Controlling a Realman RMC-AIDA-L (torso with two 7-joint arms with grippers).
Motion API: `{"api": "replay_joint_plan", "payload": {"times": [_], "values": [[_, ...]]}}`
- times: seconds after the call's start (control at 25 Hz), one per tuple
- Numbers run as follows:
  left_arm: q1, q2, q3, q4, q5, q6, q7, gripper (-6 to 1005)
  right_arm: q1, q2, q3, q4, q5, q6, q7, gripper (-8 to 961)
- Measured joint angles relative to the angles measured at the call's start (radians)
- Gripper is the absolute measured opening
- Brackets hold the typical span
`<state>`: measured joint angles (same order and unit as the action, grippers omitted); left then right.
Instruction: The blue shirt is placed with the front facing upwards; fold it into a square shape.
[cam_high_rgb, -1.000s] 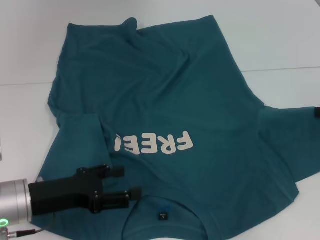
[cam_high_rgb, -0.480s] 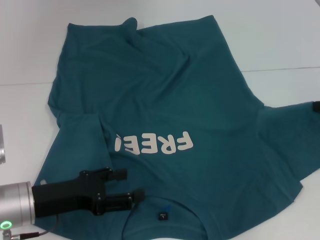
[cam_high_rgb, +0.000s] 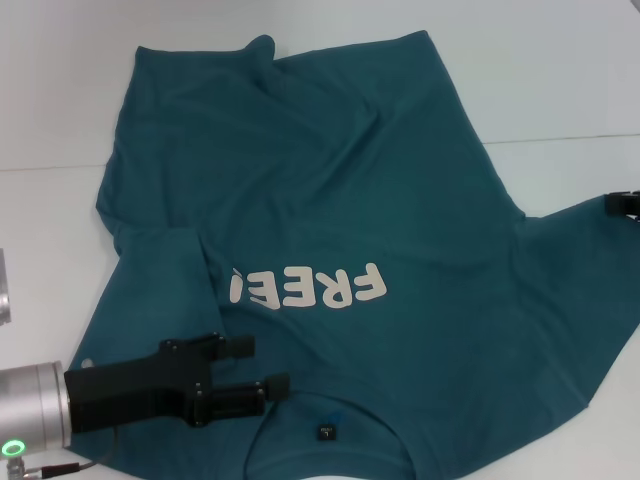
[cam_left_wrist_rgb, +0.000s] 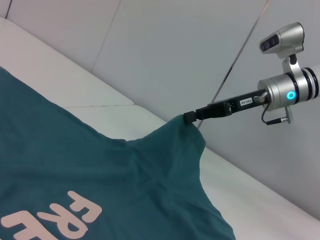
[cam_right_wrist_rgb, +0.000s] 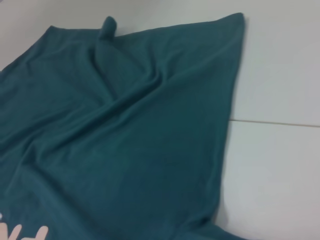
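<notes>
Parted jaws mark the left gripper (cam_high_rgb: 258, 366), its two black fingers (cam_high_rgb: 240, 345) spread apart above the shirt (cam_high_rgb: 330, 200) close to the collar, gripping nothing. Across the table, the right gripper (cam_left_wrist_rgb: 190, 117) is pinched on the tip of the shirt's right sleeve, lifting it into a small peak off the surface; in the head view only its black tip (cam_high_rgb: 625, 204) shows at the right edge.

The shirt lies spread face up on the white table (cam_high_rgb: 560, 90), with the collar toward the robot and the hem at the far side. Cream letters "FREE" (cam_high_rgb: 310, 288) run across the chest, upside down from the head camera, and a small dark label (cam_high_rgb: 325, 432) sits inside the neck. The left sleeve is folded inward over the body. Soft creases run through the fabric near the hem, where one corner is puckered up.
</notes>
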<state>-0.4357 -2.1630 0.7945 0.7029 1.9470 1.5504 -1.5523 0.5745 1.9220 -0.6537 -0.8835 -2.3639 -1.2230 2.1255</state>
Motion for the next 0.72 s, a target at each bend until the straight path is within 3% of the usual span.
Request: {"api": "replay_joint_plan", "payload": {"times": [0.44, 0.72], "values": [[-0.009, 0.002, 0.000, -0.004, -0.001, -0.004, 0.000, 888, 0.039, 0.005, -0.007, -0.003, 0.000, -0.011, 0.001, 120], [-0.012, 0.003, -0.001, -0.005, -0.001, -0.010, 0.000, 888, 0.081, 0.034, -0.056, -0.003, 0.000, -0.005, 0.001, 131]]}}
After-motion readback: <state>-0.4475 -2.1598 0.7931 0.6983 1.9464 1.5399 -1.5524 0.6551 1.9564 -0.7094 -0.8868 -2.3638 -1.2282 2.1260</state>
